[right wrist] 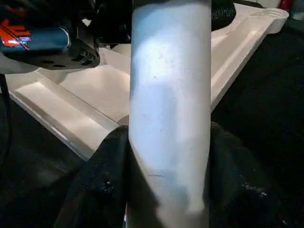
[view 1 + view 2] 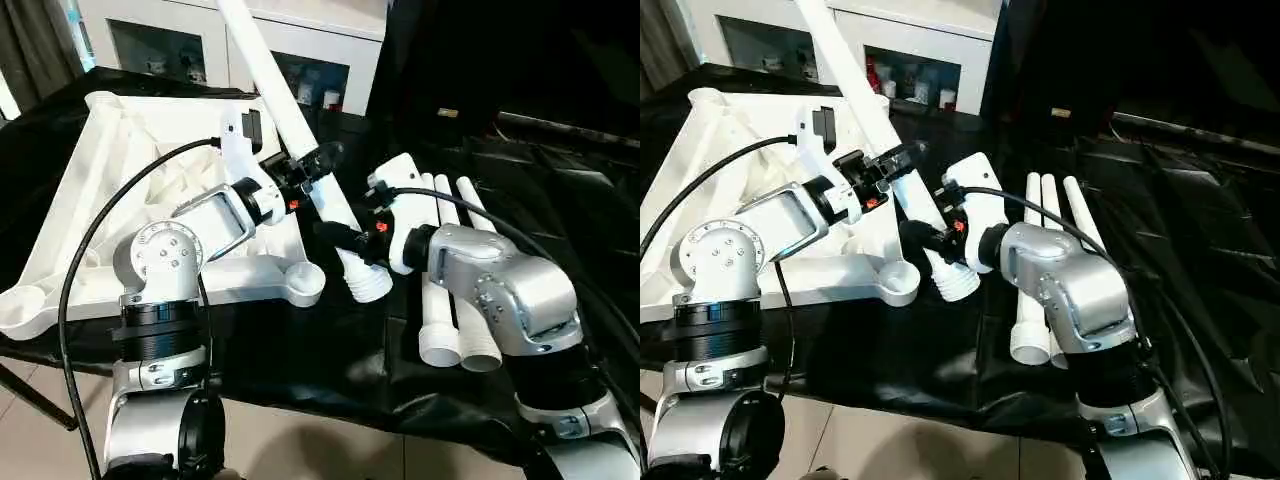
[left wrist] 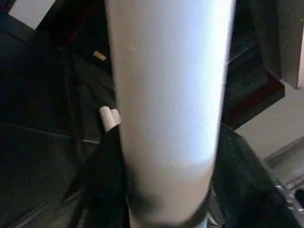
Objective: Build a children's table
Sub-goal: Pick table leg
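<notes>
Spare legs (image 2: 455,290): three lie side by side on the black cloth beside the right arm, waiting their turn.
Right gripper (image 2: 345,238): clamped on the lower part of the raised leg (image 2: 300,140), steering its ribbed end just beside the near corner socket (image 2: 305,283).
Left gripper (image 2: 305,172): grasping that leg higher up, likely to keep it steady.
Tabletop (image 2: 120,160): upside down, sockets up to take legs.
Cabinet (image 2: 200,40): behind.

Head stereo pair looks fwd & down over both forearms, mid-range; both eyes share the table top (image 2: 120,150) and tilted leg (image 2: 300,140). L wrist cam sits v. close on that leg, R wrist cam likewise, table top behind.
</notes>
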Robot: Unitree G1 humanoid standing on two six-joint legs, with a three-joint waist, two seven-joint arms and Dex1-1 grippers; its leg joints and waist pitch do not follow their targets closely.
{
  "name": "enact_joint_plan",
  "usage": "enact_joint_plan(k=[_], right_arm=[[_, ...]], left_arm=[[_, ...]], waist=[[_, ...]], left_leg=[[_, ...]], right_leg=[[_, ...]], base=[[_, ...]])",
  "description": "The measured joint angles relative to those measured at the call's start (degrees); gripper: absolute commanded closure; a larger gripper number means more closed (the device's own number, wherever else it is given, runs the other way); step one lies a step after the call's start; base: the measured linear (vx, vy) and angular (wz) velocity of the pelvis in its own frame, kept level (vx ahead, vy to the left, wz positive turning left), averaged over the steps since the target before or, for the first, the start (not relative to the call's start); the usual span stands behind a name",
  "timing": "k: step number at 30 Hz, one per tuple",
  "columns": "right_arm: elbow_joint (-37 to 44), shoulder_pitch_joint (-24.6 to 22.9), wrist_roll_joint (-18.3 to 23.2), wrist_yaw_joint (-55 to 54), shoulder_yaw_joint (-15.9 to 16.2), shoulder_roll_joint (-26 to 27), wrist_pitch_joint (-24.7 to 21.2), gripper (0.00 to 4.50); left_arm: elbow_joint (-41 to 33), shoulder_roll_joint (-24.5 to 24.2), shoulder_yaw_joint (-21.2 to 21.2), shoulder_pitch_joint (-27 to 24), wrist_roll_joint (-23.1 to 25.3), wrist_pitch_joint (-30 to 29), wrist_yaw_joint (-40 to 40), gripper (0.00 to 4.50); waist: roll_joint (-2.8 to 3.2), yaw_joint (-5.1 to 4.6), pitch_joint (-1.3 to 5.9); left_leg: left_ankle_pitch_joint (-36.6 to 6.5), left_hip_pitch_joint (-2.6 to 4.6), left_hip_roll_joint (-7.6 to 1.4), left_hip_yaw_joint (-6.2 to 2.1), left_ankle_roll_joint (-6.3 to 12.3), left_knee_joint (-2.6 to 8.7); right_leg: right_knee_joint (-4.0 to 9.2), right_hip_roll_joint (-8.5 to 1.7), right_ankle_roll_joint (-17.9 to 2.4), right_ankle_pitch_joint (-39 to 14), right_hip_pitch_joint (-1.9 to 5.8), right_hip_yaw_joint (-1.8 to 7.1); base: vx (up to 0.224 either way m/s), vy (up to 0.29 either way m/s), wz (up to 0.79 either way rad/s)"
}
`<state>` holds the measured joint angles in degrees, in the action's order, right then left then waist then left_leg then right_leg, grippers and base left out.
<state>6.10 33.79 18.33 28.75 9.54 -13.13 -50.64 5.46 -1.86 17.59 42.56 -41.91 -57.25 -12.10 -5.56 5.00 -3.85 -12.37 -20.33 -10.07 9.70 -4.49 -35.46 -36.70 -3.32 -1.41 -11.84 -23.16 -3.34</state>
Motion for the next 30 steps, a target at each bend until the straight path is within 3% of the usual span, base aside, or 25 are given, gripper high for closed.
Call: enact_joint_plan(k=[8,9,11,16,22,24,30], right_arm=[[0.0,0.0,-0.5,0.0,0.4,-0.2,0.4,2.64],[0.0,0.0,-0.5,0.0,0.5,-0.3,0.7,2.08],[-0.1,0.0,0.1,0.5,0.0,0.1,0.8,1.94],[-0.1,-0.3,6.3,4.6,-4.4,0.3,-1.6,1.54],[0.5,-0.6,14.4,13.7,-7.7,-4.7,-7.1,1.52],[0.8,-0.9,17.4,17.5,-8.1,-7.3,-9.6,1.52],[2.5,-1.9,20.7,20.9,-7.7,-9.1,-13.1,1.52]], left_arm=[[0.0,0.2,0.0,0.0,0.0,0.2,0.2,2.63],[0.0,0.2,0.0,0.0,0.0,0.2,0.2,2.65],[0.0,0.0,0.0,0.0,0.0,0.4,-0.2,2.66],[-0.8,-3.5,-3.3,0.0,-0.2,0.2,-6.8,2.66],[-2.5,-9.0,-8.5,0.0,-1.8,-1.6,-17.2,2.66],[-3.0,-11.4,-9.6,0.0,-3.7,-3.2,-22.1,2.66],[-3.5,-13.6,-10.0,1.4,-6.8,-4.1,-30.2,2.66]], waist=[[0.01,-0.02,-0.01],[0.01,-0.02,-0.01],[0.02,-0.02,-0.01],[0.07,0.02,-0.04],[0.17,0.11,-0.11],[0.29,0.12,-0.19],[0.45,0.08,-0.29]], left_leg=[[0.0,0.01,0.00,0.00,0.00,0.00],[0.0,0.01,0.00,0.00,0.00,0.00],[0.0,0.02,0.00,0.00,0.00,0.00],[0.0,0.01,-0.01,0.00,0.01,0.00],[0.0,0.05,-0.01,0.01,0.01,0.00],[0.0,0.07,-0.01,0.01,0.01,0.00],[0.0,0.15,-0.01,0.01,-0.03,0.00]], right_leg=[[0.00,0.00,0.0,0.0,0.00,0.00],[-0.01,0.00,0.0,0.0,0.00,0.00],[-0.01,0.00,0.0,0.0,0.00,0.00],[-0.01,0.00,0.0,0.0,0.00,0.00],[-0.02,0.00,0.0,0.0,0.03,0.00],[-0.03,0.00,0.0,0.0,0.04,-0.01],[-0.14,0.00,0.0,0.0,0.04,0.00]], base=[[0.000,0.000,0.00],[0.000,0.000,0.00],[0.000,0.000,0.00],[0.000,0.000,0.00],[0.000,0.000,0.00],[0.000,0.000,0.00],[0.000,0.000,0.00]])
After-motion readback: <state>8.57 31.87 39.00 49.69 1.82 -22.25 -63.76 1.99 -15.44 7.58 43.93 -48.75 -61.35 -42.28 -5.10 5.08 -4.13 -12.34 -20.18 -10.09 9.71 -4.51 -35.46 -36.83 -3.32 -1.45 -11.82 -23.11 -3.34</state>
